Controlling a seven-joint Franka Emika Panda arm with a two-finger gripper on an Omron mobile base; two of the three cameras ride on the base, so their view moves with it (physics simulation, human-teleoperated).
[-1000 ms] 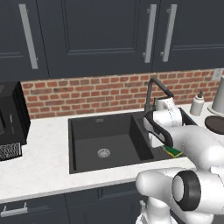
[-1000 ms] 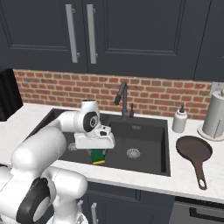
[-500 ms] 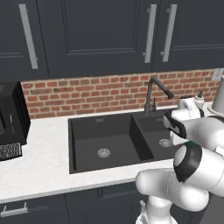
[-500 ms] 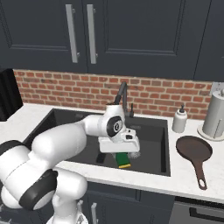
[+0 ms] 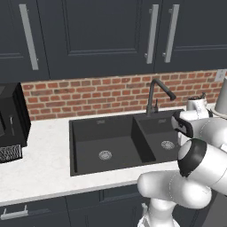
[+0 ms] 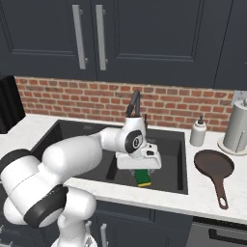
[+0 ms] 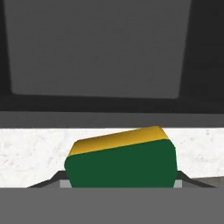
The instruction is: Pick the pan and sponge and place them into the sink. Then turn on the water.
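My gripper [image 6: 141, 171] is shut on the sponge [image 6: 143, 179], a small block with a green layer over a yellow one. In the hand view the sponge [image 7: 122, 164] sits tilted between the fingers. It hangs by the front rim of the narrower right basin of the black sink [image 6: 72, 141], with a strip of white counter behind it. The sink [image 5: 102, 135] has a round silver drain in each basin. The dark brown pan [image 6: 213, 165] lies on the counter right of the sink, its handle toward the front edge. No water runs from the dark faucet [image 6: 133, 103].
A white soap bottle [image 6: 198, 132] and a paper towel roll [image 6: 238, 126] stand behind the pan. A black appliance [image 5: 9, 122] sits on the counter far left. The brick wall and dark cabinets rise behind the faucet [image 5: 156, 92].
The arm has swung right with the sponge still held, from the front of the sink near the divider to the front of the narrower basin. The pan has not moved.
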